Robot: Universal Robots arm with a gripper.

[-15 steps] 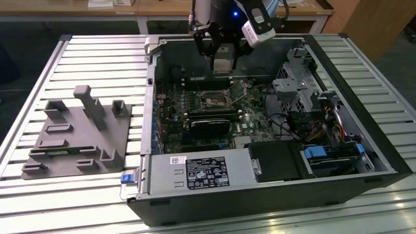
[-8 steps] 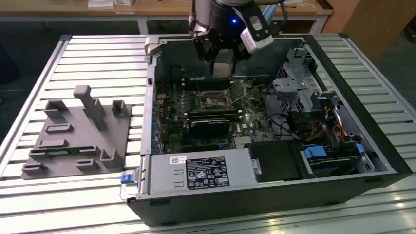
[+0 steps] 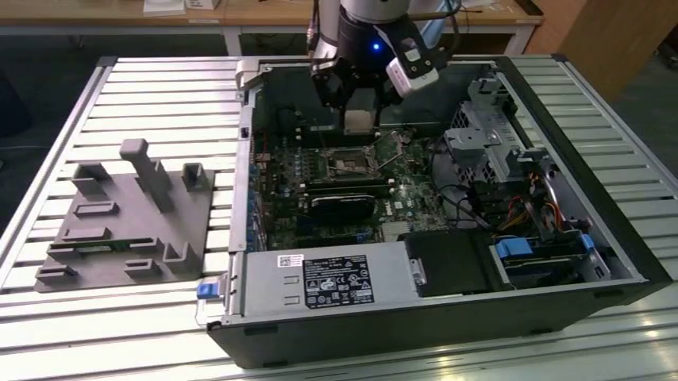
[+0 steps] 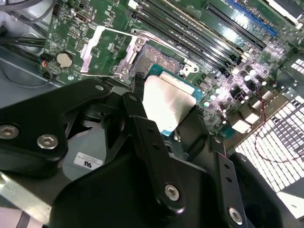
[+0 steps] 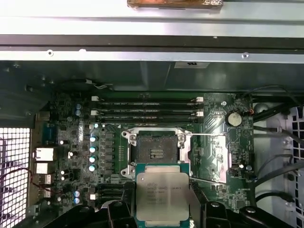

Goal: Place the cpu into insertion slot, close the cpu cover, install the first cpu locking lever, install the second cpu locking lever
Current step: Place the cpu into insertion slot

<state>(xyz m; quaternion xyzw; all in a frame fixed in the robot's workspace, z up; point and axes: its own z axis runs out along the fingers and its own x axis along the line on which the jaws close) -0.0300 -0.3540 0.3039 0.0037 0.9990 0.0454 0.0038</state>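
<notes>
Your black gripper (image 3: 357,109) pinches the flat, square, silver-topped cpu (image 5: 162,192) by its edges. It holds the chip above the green motherboard (image 5: 216,107), just beside the dark, silver-rimmed insertion slot (image 5: 156,152). The thin silvery cpu cover (image 5: 212,159) lies swung open alongside.

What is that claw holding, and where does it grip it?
The claw holds the square silver chip, pinched by two opposite side edges, in the air near the open socket.
</notes>
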